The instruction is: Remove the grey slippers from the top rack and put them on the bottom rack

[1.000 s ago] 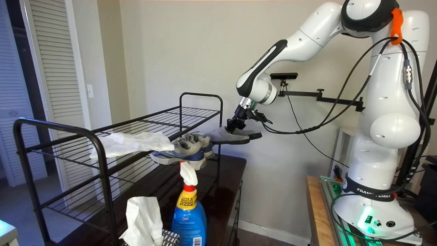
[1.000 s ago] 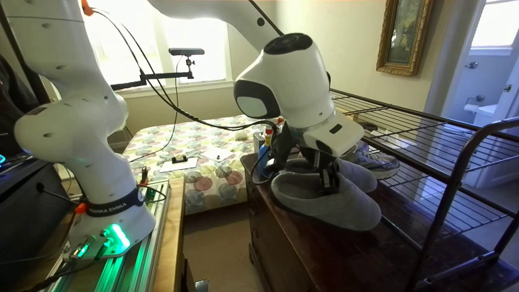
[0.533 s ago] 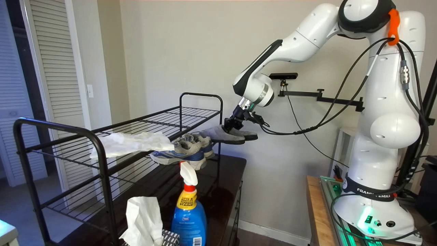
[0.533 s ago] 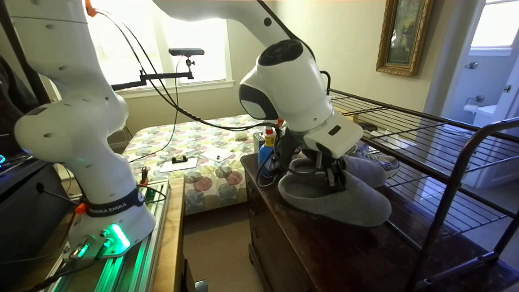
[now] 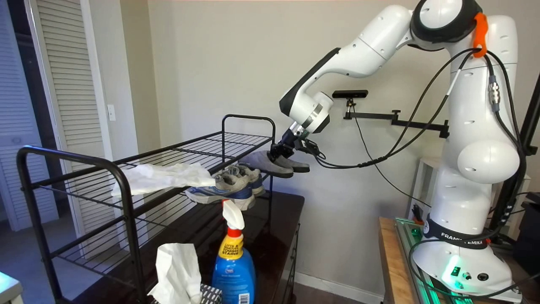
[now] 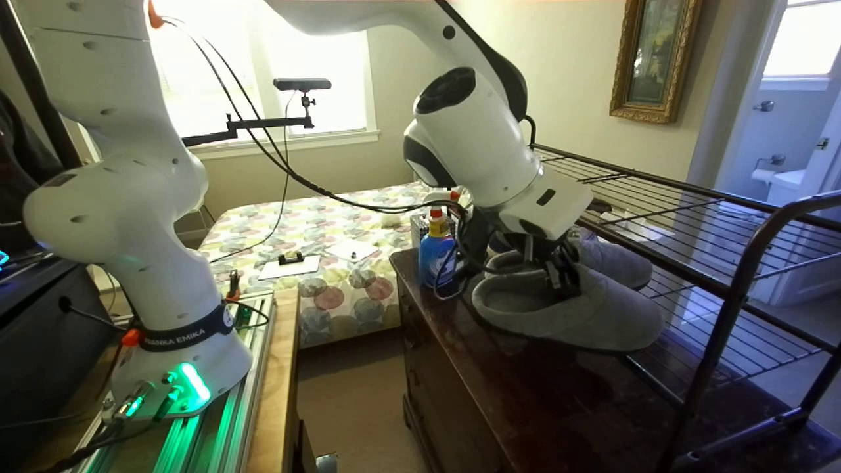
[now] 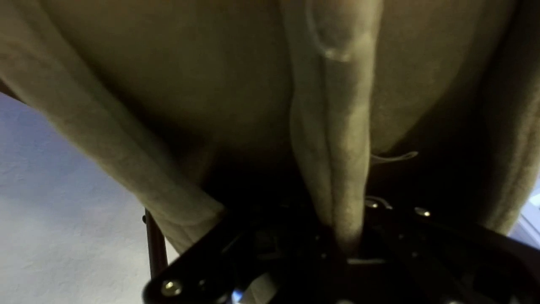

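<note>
So the gripper [image 6: 564,279] has its jaws clamped on just the two inner walls of the grey slippers [image 6: 594,314], and the pair hangs in the air, toes aimed at the bottom rack [image 6: 693,316], about 3 o'clock from them in an exterior view. My worry is the toes: go in too high and they'd probably snag the top rack's front rail [image 6: 660,255], between 1 and 2 o'clock, which could peel one out of such a thin pinch. Also, sneakers [image 5: 236,185] sit around 8 o'clock in an exterior view, so drifting that way might shove them
</note>
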You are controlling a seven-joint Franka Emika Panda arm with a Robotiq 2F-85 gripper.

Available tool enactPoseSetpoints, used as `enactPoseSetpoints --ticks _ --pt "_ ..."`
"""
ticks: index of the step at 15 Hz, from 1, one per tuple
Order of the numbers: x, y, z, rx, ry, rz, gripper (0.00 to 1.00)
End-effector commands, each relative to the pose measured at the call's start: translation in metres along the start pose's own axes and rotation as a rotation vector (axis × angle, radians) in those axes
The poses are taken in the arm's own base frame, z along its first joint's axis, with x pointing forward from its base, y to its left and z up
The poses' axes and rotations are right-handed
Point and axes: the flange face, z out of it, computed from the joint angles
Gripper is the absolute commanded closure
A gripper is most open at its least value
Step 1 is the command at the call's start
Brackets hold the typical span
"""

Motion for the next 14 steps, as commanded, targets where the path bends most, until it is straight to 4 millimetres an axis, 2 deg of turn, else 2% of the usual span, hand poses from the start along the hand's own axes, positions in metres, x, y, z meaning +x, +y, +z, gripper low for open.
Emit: enactPoseSetpoints --ticks 1,2,3,9,14 --pt "-0.004 0.002 0.005 -0.005 -0.013 0.002 0.89" --pt "-0.006 0.003 0.008 -0.008 -0.018 0.002 0.89" --pt "-0.006 0.004 0.008 -0.008 -0.019 0.003 0.97" --pt "0.019 0.011 -0.003 -0.028 0.143 0.052 0.97" --pt "0.019 0.021 0.014 -0.023 0.160 0.034 0.97"
